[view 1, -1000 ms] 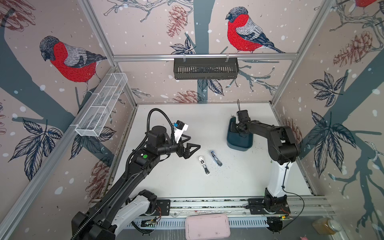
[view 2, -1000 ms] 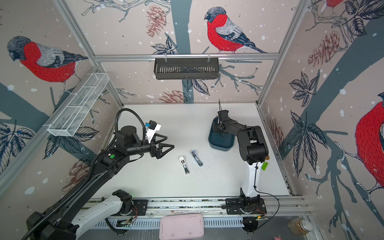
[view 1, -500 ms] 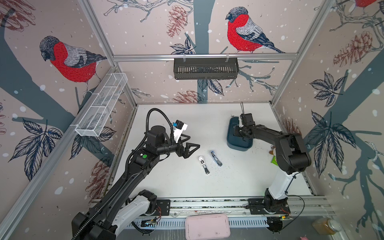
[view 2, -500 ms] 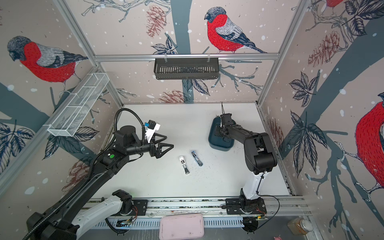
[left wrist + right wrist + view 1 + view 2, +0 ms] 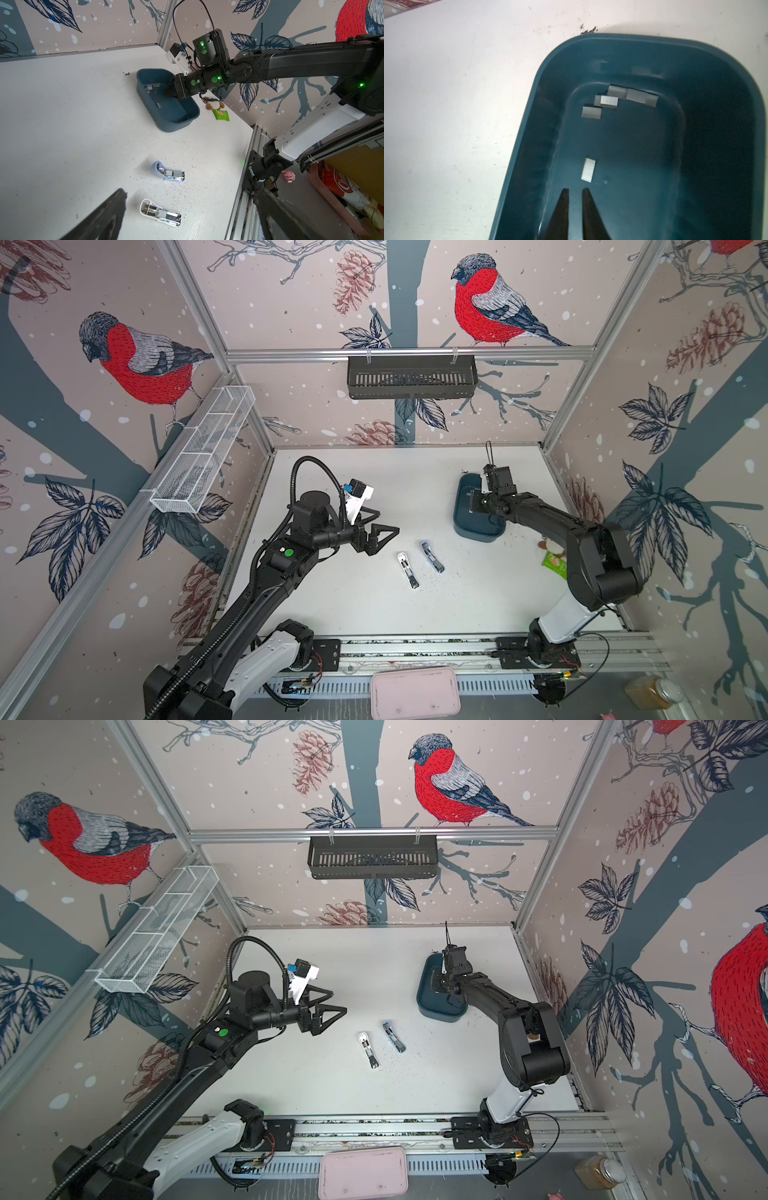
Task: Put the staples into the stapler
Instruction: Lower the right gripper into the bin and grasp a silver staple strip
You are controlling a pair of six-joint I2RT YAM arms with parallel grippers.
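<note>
staples (image 5: 588, 168) lie loose in the blue tray (image 5: 654, 52), none picked up yet; right gripper (image 5: 575, 190) beside them barely apart, empty; left gripper (image 5: 388, 521) wide apart.

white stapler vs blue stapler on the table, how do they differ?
Colour: white stapler has a white shell, blue stapler a pale blue one.
Position: the blue one lies nearer the teal bin than the white one.
Shared: both lie opened on the table, chrome magazines exposed.
</note>
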